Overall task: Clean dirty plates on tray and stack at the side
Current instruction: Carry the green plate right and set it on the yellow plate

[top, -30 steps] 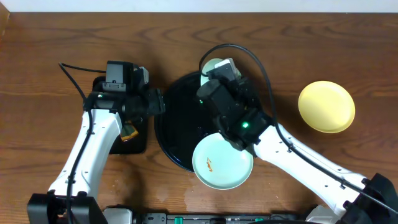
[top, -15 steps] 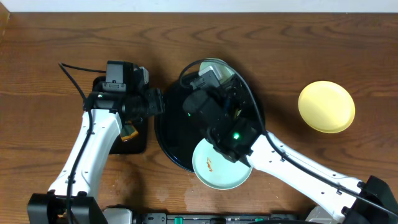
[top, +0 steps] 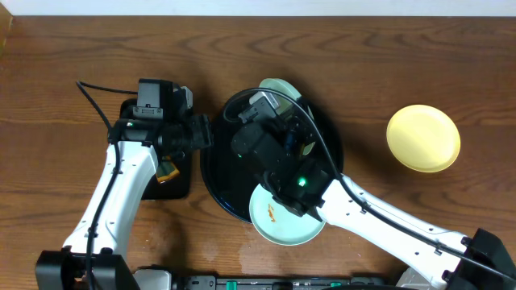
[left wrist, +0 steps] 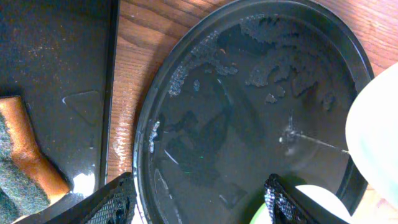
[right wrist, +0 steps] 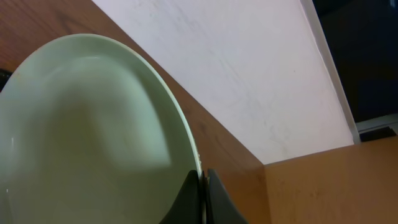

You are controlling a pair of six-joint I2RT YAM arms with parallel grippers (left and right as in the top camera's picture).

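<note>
The round black tray [top: 216, 173] is wet and glossy; it fills the left wrist view [left wrist: 249, 112]. My right gripper [top: 272, 97] is shut on the rim of a mint-green plate [top: 280, 84] and holds it tilted over the tray's far edge. The right wrist view shows the fingers [right wrist: 202, 183] pinching that plate [right wrist: 93, 137]. A second mint-green plate [top: 286, 216] with an orange smear lies on the tray's near edge. The pale yellow plate [top: 423, 137] sits alone on the table at the right. My left gripper [top: 205, 133] is open and empty at the tray's left rim [left wrist: 199, 202].
A small rectangular black tray [top: 179, 184] with a sponge [top: 166, 169] lies left of the round tray, also in the left wrist view [left wrist: 25, 162]. The right arm crosses over the round tray. A blurred pale plate edge [left wrist: 379, 137] shows at the right of the left wrist view.
The right arm has swung left over the round tray, keeping the mint-green plate in its grip. The left arm has not moved.
</note>
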